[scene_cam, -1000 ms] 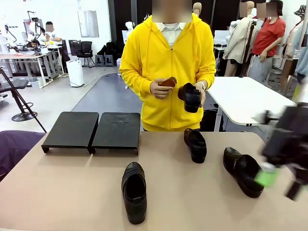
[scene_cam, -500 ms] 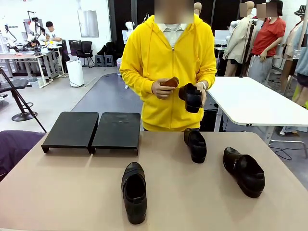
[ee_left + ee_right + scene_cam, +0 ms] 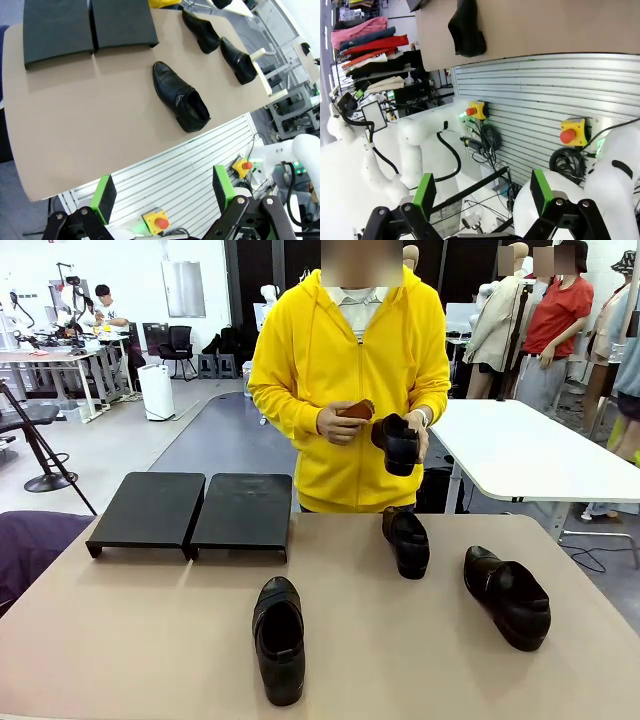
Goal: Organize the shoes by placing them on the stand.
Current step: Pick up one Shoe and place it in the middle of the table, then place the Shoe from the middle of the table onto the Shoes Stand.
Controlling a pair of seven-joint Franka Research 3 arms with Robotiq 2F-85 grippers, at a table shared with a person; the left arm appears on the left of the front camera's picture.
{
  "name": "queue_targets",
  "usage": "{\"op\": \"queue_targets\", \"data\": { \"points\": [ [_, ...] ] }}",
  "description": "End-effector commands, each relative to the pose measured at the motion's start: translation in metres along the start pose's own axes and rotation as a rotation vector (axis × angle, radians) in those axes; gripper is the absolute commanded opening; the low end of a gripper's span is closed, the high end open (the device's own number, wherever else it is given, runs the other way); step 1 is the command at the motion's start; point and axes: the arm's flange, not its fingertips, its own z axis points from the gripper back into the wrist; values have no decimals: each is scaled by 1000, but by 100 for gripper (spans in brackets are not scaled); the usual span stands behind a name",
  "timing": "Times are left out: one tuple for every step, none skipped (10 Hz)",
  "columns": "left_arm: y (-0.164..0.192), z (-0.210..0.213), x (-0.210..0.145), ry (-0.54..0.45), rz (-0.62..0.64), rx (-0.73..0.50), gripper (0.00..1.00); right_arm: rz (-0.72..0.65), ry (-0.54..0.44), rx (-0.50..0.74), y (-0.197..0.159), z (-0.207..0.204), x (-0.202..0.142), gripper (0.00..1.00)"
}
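Nothing sits on the stand [image 3: 190, 510] yet. Three shoes [image 3: 279, 637] lie on the desk [image 3: 120, 640], and a fourth shoe [image 3: 397, 442] is up in the person's hand [image 3: 418, 428]. The left end effector [image 3: 163, 191] and right end effector [image 3: 482, 192] hang spread apart, empty, off the desk's near edge.

Right claw [image 3: 481, 192], blur over table [image 3: 420, 660] right edge second ago, pulled away — rightmost shoe [image 3: 507, 596] now unobstructed.
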Motion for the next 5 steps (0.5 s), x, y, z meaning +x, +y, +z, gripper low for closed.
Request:
{"op": "queue_targets", "data": {
  "points": [
    [1,1,0,-2,-8,-21,100,30,0,9,-2,4,0,100],
    [1,1,0,-2,-8,-21,100,30,0,9,-2,4,0,100],
    [1,1,0,-2,-8,-21,100,30,0,9,-2,4,0,100],
    [1,1,0,-2,-8,-21,100,30,0,9,-2,4,0,100],
    [1,1,0,-2,-8,-21,100,30,0,9,-2,4,0,100]
  ]
}}
